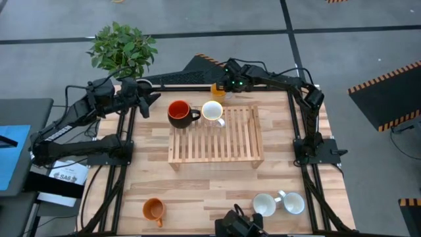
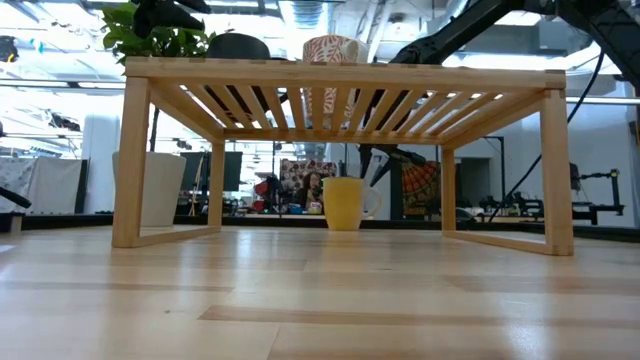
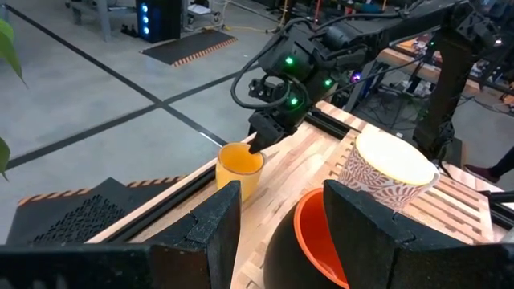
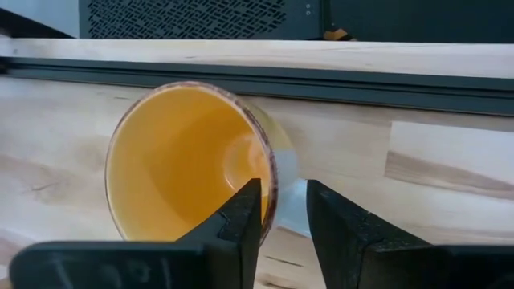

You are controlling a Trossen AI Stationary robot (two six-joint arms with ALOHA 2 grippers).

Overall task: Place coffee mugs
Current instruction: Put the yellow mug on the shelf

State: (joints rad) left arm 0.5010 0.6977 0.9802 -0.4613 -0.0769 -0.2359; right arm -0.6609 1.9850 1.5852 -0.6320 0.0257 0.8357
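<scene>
A yellow mug (image 1: 217, 91) (image 2: 343, 203) (image 4: 189, 160) stands on the table near its far edge, behind the wooden slatted rack (image 1: 223, 148) (image 2: 340, 72). My right gripper (image 1: 220, 85) (image 4: 281, 213) is down over it and closing on its rim. A red mug with a black handle (image 1: 177, 113) (image 3: 309, 241) and a white patterned mug (image 1: 212, 110) (image 3: 385, 172) stand on the rack's far end. My left gripper (image 1: 150, 102) (image 3: 281, 193) hangs open just left of the red mug, apart from it. A darker orange mug (image 1: 153, 209) and two white mugs (image 1: 264, 204) (image 1: 293, 203) stand near the table's near edge. My right gripper has its fingers astride the yellow mug's rim (image 4: 271, 181), not yet gripping it, on the side where the pale handle (image 4: 293, 205) sits. One finger (image 4: 241, 217) is inside the mug and the other (image 4: 341, 229) outside. The fingers come from above, slanting down. The mug stands upright on the table.
A potted plant (image 1: 122, 47) stands off the table's far left corner. A black rail (image 4: 321, 80) runs along the far edge just behind the yellow mug. The rack's near half and the boards around it are bare. A camera mount (image 1: 238, 224) sits at the near edge.
</scene>
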